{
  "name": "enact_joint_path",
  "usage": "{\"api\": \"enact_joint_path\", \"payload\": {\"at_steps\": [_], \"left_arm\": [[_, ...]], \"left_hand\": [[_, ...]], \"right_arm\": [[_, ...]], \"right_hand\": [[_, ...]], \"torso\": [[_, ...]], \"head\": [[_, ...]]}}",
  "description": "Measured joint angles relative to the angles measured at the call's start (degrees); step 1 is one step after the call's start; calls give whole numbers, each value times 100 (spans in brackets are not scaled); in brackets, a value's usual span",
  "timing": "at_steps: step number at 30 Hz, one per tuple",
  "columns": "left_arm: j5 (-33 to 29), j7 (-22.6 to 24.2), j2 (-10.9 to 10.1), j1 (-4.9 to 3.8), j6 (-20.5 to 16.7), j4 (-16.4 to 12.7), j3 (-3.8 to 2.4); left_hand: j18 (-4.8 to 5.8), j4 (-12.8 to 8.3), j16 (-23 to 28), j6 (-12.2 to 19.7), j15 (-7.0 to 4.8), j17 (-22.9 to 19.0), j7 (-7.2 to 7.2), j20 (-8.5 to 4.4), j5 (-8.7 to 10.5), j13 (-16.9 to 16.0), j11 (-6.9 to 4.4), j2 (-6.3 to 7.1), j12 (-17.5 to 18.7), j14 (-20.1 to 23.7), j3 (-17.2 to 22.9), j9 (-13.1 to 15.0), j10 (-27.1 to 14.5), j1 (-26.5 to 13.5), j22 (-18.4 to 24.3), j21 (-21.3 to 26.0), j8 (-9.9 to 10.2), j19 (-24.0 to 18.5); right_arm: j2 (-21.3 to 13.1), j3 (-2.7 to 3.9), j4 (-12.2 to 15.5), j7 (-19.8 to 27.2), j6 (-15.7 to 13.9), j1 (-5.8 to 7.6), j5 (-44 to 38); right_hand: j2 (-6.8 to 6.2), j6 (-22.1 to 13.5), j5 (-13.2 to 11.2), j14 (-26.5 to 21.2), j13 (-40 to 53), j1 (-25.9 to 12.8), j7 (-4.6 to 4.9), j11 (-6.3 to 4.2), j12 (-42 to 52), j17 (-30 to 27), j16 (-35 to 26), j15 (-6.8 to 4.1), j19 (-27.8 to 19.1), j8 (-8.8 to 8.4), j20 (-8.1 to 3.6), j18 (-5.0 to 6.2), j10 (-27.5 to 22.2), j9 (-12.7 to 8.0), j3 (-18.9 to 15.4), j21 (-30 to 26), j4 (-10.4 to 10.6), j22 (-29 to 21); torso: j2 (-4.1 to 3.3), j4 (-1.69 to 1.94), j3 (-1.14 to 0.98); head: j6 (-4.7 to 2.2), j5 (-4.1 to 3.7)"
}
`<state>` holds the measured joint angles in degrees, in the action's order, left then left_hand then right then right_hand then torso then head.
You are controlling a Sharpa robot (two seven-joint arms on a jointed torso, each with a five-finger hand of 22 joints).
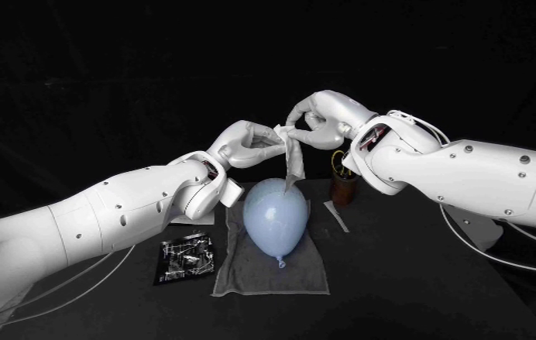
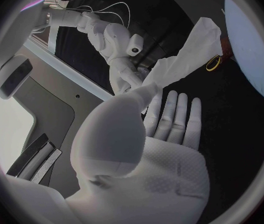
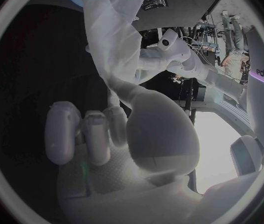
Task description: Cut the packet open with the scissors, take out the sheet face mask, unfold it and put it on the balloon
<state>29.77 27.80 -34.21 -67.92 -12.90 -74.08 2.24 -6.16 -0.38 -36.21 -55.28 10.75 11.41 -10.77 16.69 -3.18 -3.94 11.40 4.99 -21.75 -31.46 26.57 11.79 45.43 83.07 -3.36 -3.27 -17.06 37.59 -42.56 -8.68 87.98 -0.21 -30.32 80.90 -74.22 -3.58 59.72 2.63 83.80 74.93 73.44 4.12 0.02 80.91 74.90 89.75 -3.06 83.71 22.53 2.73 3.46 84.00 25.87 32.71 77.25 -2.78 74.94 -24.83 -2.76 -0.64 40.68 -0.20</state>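
While both hands meet in the air above the balloon [image 1: 276,214], the sheet face mask [image 1: 295,158] hangs from them as a narrow strip, not yet unfolded. Its lower end comes close to the balloon's top. The left hand [image 1: 252,145] and the right hand [image 1: 318,127] each pinch its upper edge, close together.

The mask looks thin, limp and probably wet, so it should cling to itself and tear easily. It seems best to take separate layers at the top corners and pull them apart slowly. The balloon is light and may roll on its grey cloth [image 1: 273,274].

The head view shows the packet [image 1: 184,257] lying beside the cloth. The left wrist view shows instead a yellow handle of the scissors [image 2: 214,63] near the mask, and the left hand's fingers straight while its thumb reaches the mask. The right wrist view shows the right hand's other fingers curled in.
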Motion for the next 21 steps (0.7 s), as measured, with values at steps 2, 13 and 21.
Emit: {"api": "enact_joint_path", "payload": {"at_steps": [2,13,21], "left_arm": [[-23,1,1,0,17,-5,0],[-181,0,-38,0,177,-109,0],[-643,-12,-142,0,304,-162,1]], "left_hand": [[0,0,-7,0,-20,0,0,-4,0,0,-12,0,0,-20,0,8,12,0,0,0,0,4],[0,0,-21,-21,-24,0,21,-21,1,1,-35,0,-38,-57,0,30,91,0,1,0,-1,20],[1,0,-42,-20,-41,0,21,-6,20,-6,-67,18,-67,-81,0,39,163,-18,-1,0,-22,94]], "right_arm": [[11,0,-15,-23,2,-4,-3],[57,-5,-99,-155,0,-15,-46],[61,-8,-128,-234,-5,-17,-123]], "right_hand": [[6,-5,0,0,-1,7,4,0,0,0,0,0,0,0,0,0,0,0,0,2,0,-1],[6,-11,-1,0,0,6,5,9,16,2,5,0,-4,-5,3,0,-9,0,-1,2,-1,-3],[5,3,-12,0,2,6,-23,9,16,5,5,0,-5,-13,4,0,-9,3,16,2,-19,0]], "torso": [[0,-1,1],[2,-4,-1],[4,-4,-1]], "head": [[0,1],[-8,-16],[-23,-35]]}}
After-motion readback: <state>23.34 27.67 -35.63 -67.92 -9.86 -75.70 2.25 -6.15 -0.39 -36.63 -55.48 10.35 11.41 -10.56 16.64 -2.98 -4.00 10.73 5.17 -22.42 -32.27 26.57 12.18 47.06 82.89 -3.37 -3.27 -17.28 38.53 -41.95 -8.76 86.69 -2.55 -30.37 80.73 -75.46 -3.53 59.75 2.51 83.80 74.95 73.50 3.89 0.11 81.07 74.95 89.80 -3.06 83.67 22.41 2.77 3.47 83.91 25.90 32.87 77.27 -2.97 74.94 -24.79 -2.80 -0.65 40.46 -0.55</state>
